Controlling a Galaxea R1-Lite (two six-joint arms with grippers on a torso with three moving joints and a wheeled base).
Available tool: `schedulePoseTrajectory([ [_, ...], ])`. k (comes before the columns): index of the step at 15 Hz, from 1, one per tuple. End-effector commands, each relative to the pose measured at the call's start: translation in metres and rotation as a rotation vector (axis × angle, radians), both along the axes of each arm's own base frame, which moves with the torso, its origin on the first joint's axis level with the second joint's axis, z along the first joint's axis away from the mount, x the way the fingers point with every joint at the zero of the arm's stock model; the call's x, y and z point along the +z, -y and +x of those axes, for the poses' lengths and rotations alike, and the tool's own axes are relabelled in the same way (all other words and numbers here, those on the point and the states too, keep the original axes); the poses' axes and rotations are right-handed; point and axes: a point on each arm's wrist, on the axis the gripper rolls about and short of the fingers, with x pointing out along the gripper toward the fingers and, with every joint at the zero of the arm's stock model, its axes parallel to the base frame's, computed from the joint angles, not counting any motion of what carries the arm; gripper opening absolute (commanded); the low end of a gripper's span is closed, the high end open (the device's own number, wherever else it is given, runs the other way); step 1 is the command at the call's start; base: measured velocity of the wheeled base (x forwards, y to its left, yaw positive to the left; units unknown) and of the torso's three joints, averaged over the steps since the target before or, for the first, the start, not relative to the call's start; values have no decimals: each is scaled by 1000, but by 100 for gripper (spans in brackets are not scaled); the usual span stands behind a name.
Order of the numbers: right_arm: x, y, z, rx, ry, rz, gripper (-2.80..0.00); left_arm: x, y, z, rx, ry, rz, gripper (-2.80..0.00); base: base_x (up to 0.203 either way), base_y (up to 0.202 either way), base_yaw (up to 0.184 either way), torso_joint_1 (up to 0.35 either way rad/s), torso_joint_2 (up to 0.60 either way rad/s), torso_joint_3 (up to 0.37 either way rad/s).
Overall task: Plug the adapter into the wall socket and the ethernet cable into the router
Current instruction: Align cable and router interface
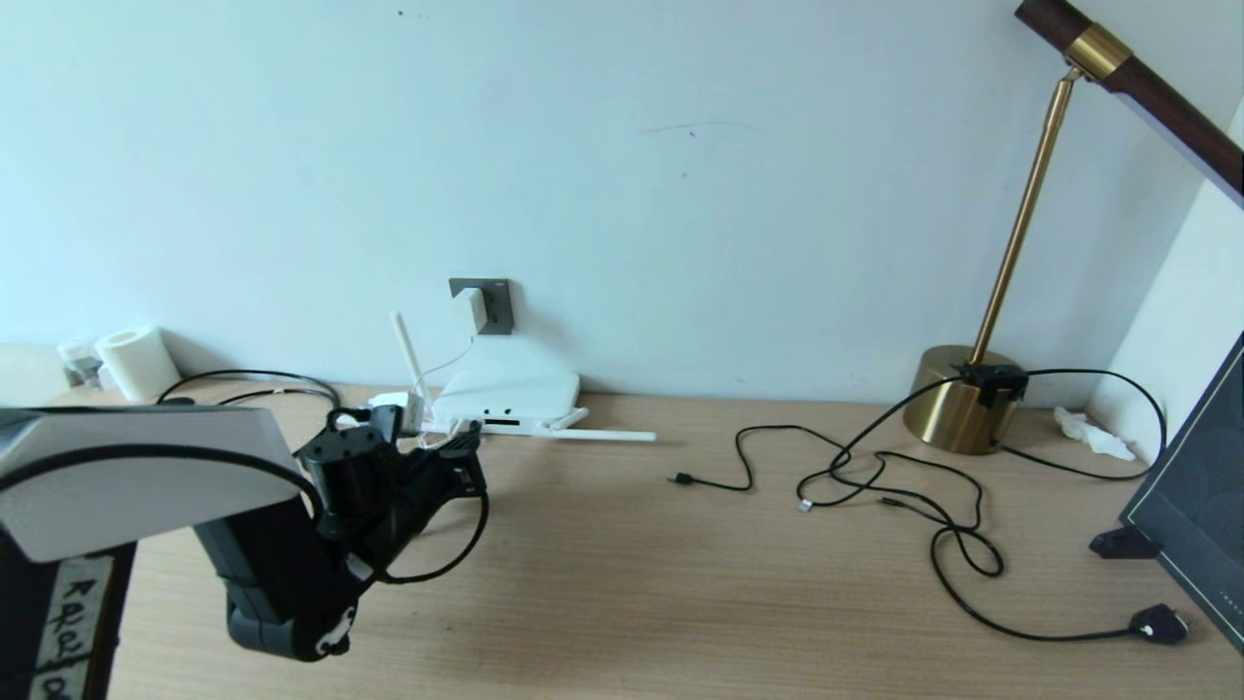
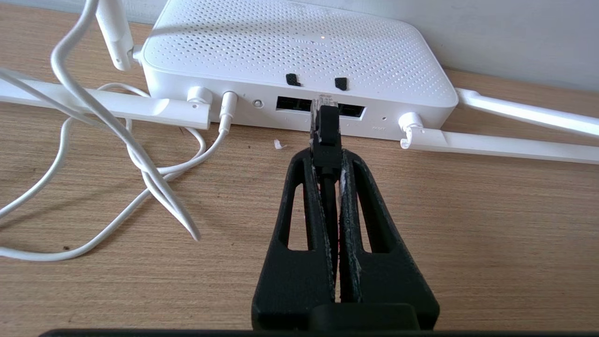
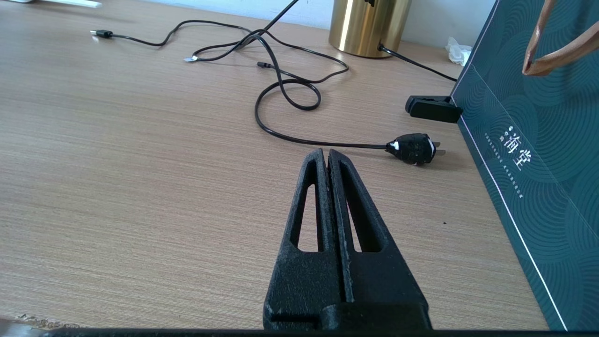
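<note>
While clenched on the ethernet cable (image 2: 326,135), the left tool (image 2: 326,157) seemingly reaches the router (image 2: 299,51) port.

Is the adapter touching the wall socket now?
Touching. In the head view the adapter sits flat against the wall socket with no gap showing, and its thin white cord hangs down toward the router.

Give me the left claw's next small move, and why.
Probably ease the left claw straight forward: it is shut on the ethernet cable, whose clear tip sits right at the router port row, not yet visibly seated. The adapter is already in the wall socket.
</note>
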Motion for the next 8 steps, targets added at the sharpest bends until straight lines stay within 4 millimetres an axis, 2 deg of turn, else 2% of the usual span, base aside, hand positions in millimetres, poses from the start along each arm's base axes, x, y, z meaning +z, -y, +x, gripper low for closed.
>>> schedulePoseTrajectory([
  [1,0,0,0,1,-2,-1,-280,-5,1,5,1,5,-2,-280,0,0,0,0,0,0],
  [8,0,0,0,1,0,-1,-280,-3,1,11,7,21,-5,-280,0,0,0,0,0,0],
])
